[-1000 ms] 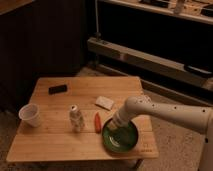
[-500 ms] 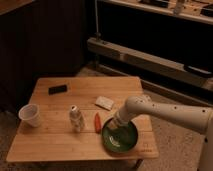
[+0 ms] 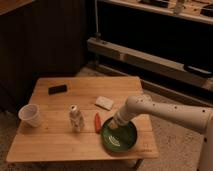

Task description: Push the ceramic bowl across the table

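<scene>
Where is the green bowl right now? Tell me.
In the camera view the green bowl sits at the near corner of the table on the picture's right, beside a small red item, with the gripper at its back rim.

Dark metal shelving (image 3: 150,57), speckled floor (image 3: 172,150)

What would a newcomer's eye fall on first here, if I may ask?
A white arm stretches in from the right, its gripper down at the dark-green ceramic bowl near the front right corner of the table. A red item, a bottle and a white cup sit to the bowl's left.
</scene>
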You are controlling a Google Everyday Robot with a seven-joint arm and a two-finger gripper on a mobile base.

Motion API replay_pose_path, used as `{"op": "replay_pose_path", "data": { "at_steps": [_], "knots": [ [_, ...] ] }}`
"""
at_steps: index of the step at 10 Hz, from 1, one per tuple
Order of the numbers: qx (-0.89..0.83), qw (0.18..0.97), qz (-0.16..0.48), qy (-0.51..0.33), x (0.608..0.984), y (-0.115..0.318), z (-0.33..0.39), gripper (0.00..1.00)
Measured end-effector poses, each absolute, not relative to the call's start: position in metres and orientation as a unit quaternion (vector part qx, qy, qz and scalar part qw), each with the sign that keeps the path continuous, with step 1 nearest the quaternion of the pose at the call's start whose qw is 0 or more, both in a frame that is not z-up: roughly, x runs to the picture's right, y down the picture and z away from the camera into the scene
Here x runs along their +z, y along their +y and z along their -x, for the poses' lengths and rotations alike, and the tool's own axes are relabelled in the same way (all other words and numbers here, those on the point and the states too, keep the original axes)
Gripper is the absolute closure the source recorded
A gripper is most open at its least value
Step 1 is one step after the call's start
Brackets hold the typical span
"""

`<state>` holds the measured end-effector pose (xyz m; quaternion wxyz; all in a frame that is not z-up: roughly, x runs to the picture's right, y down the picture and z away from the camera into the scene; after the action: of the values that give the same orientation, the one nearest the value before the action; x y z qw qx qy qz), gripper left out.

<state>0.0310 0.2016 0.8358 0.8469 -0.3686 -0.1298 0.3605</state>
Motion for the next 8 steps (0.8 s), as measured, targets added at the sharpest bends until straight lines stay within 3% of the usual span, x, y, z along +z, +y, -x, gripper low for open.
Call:
{"op": "replay_pose_path", "data": {
  "at_steps": [8],
  "knots": [
    [0.361,0.847,0.366,-0.133,0.8449,0.1915,-0.0267,0.77]
  ]
}}
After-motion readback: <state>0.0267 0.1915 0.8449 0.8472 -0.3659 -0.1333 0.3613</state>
